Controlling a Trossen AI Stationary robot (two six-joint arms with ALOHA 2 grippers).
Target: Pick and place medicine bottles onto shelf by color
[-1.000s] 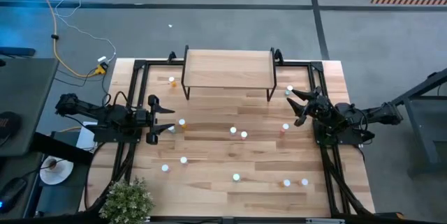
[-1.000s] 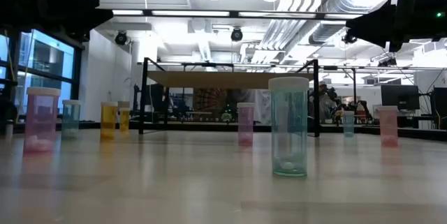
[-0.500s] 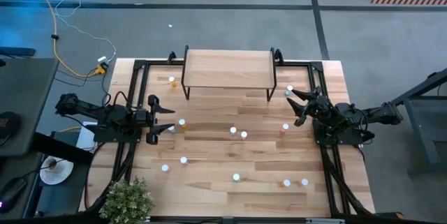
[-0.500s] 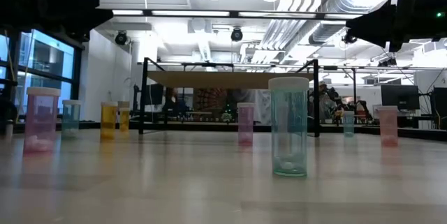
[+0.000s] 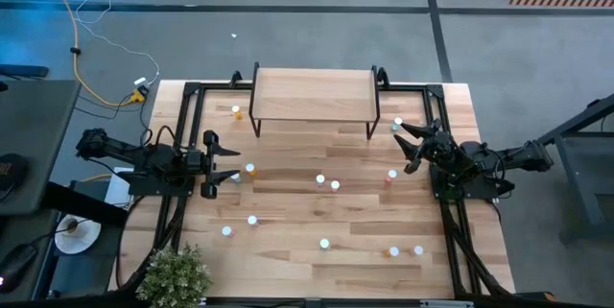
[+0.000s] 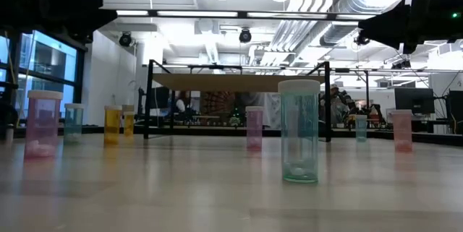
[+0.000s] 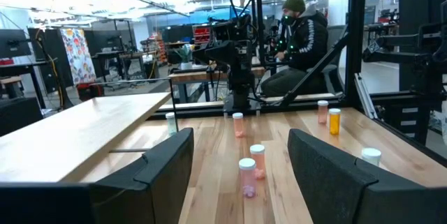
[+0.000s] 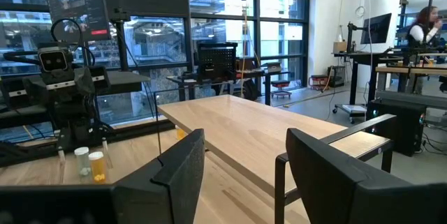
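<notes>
Pretty much nothing is sorted yet. The shelf point(image 5: 314, 92) at the far middle of the tabletop point(image 5: 288, 222) has a bare top, and all the medicine bottles point(image 5: 320, 180) stand scattered on the tabletop: a few mid-table, a row along the near side, one orange one point(image 5: 236, 110) just left of the shelf legs. So the whole job looks to be left.

The left hand point(image 5: 227, 162) sits at the left edge, fingers spread wide, holding nothing, a bottle point(image 5: 249, 168) just beside it. The right hand point(image 5: 407, 142) is at the right edge, also wide and empty.

The high view gives the layout but barely any colour; the low view shows a teal bottle point(image 6: 299, 132) up close, with pink and orange ones farther off. The left wrist view catches a seated person point(image 7: 299, 39) beyond the tabletop.
</notes>
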